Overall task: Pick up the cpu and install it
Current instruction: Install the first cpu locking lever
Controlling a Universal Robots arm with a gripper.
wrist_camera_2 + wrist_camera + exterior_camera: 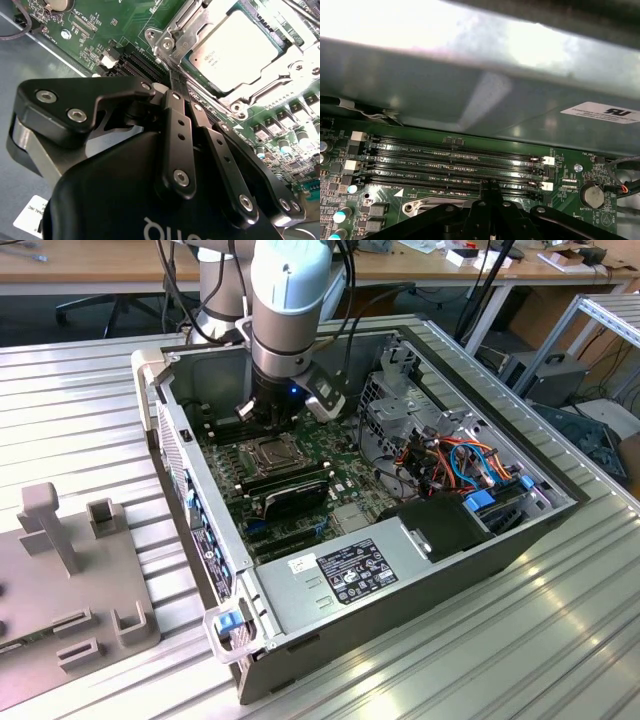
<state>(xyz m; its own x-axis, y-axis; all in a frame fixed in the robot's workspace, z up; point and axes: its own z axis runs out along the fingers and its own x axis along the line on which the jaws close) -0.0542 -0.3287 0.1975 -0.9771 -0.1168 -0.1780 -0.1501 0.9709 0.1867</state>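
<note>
The cpu [234, 46], a flat square chip with a pale silver top, lies in the socket on the green motherboard, and the shiny metal retention frame [260, 86] sits around its edges. My gripper [174, 79] is shut with nothing between its black fingers, and its tips hang just beside the frame's corner, over the memory slots. The first wrist view has the same gripper [490, 186] low over the board. In the exterior view the gripper [262, 415] reaches down into the open computer case, just behind the socket [272, 451].
Memory slots [455, 161] run along the board near the case wall [470, 90]. A coin battery [592, 196] sits beside them. A power supply [350, 570], coloured cables [450, 460] and a drive cage [400, 400] crowd the case. A grey fixture [70, 570] lies at the exterior view's left.
</note>
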